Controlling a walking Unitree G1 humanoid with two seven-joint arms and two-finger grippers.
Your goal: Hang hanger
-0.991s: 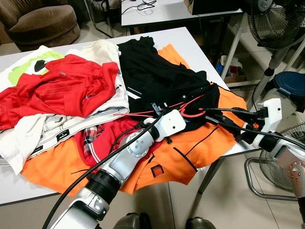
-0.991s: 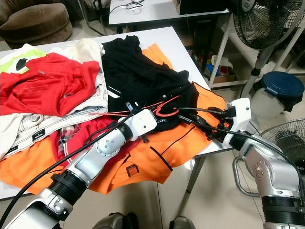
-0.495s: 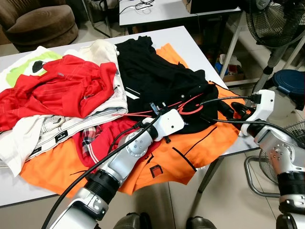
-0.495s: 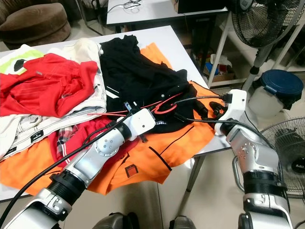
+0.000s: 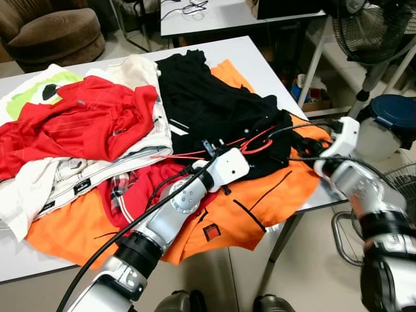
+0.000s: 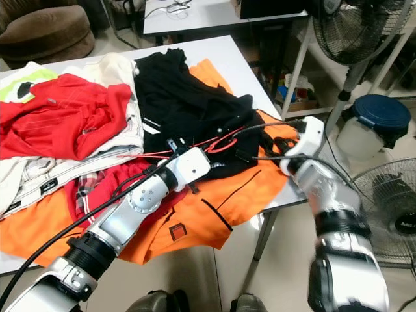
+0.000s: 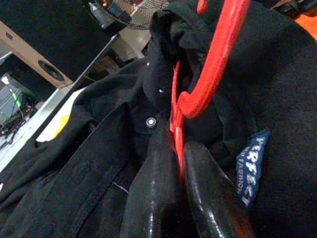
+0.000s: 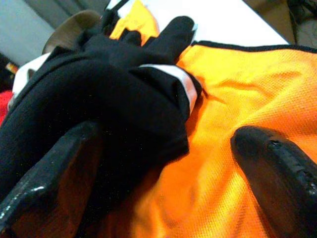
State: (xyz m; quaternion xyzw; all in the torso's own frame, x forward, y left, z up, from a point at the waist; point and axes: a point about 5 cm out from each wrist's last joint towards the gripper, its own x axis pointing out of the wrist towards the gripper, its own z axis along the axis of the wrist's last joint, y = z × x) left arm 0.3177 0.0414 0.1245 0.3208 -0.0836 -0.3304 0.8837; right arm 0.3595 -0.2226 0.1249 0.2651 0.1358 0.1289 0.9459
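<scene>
A red hanger lies in the black shirt on the table, its hook pointing toward the table's right edge. My left gripper is shut on the hanger's thin red neck just below the hook; its white wrist rests over the clothes. My right gripper is open at the table's right edge, its fingers spread either side of a fold of the black shirt's hem, over the orange garment. Its white wrist sits just off the edge.
The white table carries a heap: a red shirt, white and cream clothes. Two fans and a blue-lidded container stand on the right. A brown armchair is at the back left.
My right gripper has turned and shifted a little at the black shirt's hem. The left gripper has held still on the hanger.
</scene>
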